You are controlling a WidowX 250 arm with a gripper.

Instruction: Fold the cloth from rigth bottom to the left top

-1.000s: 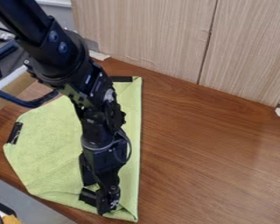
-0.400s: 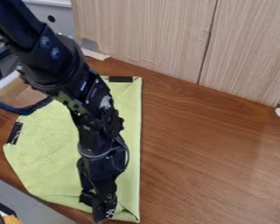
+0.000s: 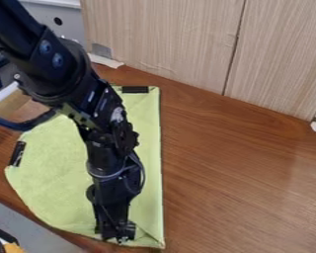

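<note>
A light lime-green cloth (image 3: 52, 173) lies spread low on the left part of the brown wooden tabletop (image 3: 233, 188). Its right side runs long and nearly straight from far to near, ending in a pointed near right corner, with creases beside that corner. The near left side slants and curves. One short black strip (image 3: 135, 89) sits at the far edge, another black strip (image 3: 17, 153) at the left edge.

Brown wooden table (image 3: 243, 173), green cloth (image 3: 52, 173) on it
</note>
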